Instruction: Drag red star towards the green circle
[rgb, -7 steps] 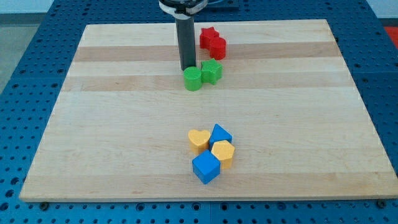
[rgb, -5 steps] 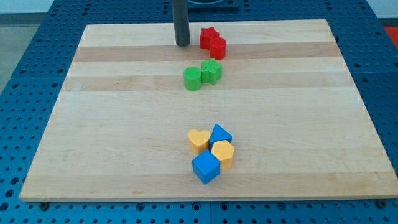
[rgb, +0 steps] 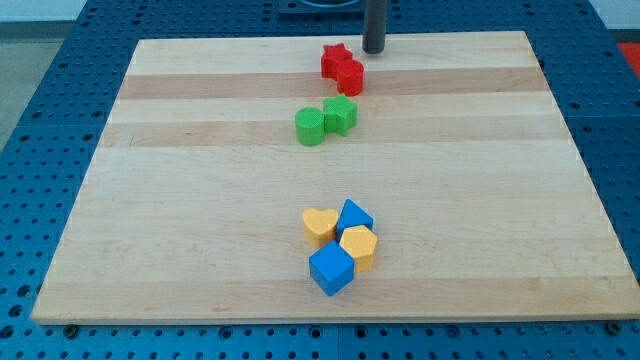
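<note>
The red star (rgb: 333, 59) lies near the view's top, touching a second red block (rgb: 350, 77) just below and right of it. The green circle (rgb: 310, 127) sits lower, touching a green star (rgb: 341, 115) on its right. My tip (rgb: 374, 50) is at the board's top edge, a short way to the right of and slightly above the red star, not touching it.
A cluster sits at the view's lower middle: a yellow heart (rgb: 319, 226), a blue triangle (rgb: 353, 217), a yellow hexagon (rgb: 358, 246) and a blue cube (rgb: 331, 270). The wooden board (rgb: 180, 200) lies on a blue perforated table.
My tip has moved from just above the green circle up past the red blocks' left side, then right to the top edge beside the red star. No block has moved.
</note>
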